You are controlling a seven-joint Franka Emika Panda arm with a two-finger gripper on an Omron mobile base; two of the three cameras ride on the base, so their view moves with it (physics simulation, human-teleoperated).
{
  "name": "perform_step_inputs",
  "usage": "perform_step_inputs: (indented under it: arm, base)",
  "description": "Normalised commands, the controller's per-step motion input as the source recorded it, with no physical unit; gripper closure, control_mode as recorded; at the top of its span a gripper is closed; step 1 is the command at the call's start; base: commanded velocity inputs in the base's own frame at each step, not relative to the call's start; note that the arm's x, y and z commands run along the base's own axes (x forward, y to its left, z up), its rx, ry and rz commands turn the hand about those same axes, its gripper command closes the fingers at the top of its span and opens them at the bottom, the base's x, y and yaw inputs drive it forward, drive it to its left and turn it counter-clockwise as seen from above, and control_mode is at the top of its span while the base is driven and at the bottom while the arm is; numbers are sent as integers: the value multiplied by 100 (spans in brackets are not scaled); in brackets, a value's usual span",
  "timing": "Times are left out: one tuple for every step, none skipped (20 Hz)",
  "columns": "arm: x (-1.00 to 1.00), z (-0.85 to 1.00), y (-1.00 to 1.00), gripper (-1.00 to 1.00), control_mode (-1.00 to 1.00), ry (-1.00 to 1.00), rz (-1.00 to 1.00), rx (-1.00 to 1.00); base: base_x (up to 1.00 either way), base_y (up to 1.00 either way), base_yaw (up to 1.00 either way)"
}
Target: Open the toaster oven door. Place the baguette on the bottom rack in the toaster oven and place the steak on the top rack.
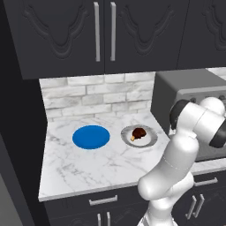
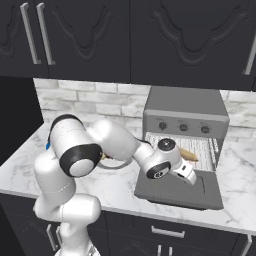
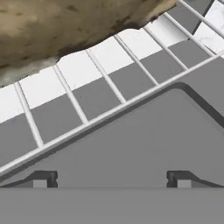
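White marble counter [image 1: 88, 167] runs below dark upper cabinets [image 1: 88, 35] and a pale brick wall [image 1: 88, 95], with dark drawers [image 2: 170, 232] under its front edge.

Nearest to the cameras is the white arm [image 2: 75, 165], which bends across the counter toward the toaster oven [image 2: 185, 107]. The gripper [image 2: 192, 179] is at the end of the arm, just above the toaster oven door [image 2: 175, 195]. This door is folded down flat in front of the oven. In the hand view the two dark fingertips [image 3: 41, 179] stand far apart, near the two sides of the picture, with nothing between them. So the gripper is wide open and it holds nothing. Whether it touches the door I cannot tell.

Behind the gripper, the baguette [image 2: 189, 155] lies on a wire rack [image 2: 205, 147] inside the open oven. In the hand view the baguette [image 3: 65, 30] is close and rests on the wires of the rack [image 3: 109, 83], just beyond the inner edge of the door [image 3: 131, 148]. Which rack level it is, I cannot say for sure.

Further to the left on the counter, the steak [image 1: 138, 133] sits on a grey plate [image 1: 150, 140]. Beside this plate, more to the left, is a blue plate [image 1: 91, 137] with nothing on it.
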Motion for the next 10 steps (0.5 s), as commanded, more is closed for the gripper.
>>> perform_step_inputs:
  arm:
    - [23,0,0,-100,-100,0,-7,0]
    - [24,0,0,-100,-100,0,-7,0]
    - [24,0,0,-100,-100,0,-7,0]
    - [22,0,0,-100,-100,0,-7,0]
    - [20,0,-1,-100,-100,0,-6,0]
    - [20,0,-3,-100,-100,0,-6,0]
    - [16,0,-5,-100,-100,0,-5,0]
    - [13,0,-9,-100,-100,0,-5,0]
    - [11,0,-8,-100,-100,0,-5,0]
    - [9,0,-10,-100,-100,0,-4,0]
  base:
    - [0,0,0]
    - [0,0,0]
    - [0,0,0]
    - [0,0,0]
    - [0,0,0]
    - [0,0,0]
    - [0,0,0]
    - [0,0,0]
    - [0,0,0]
    - [0,0,0]
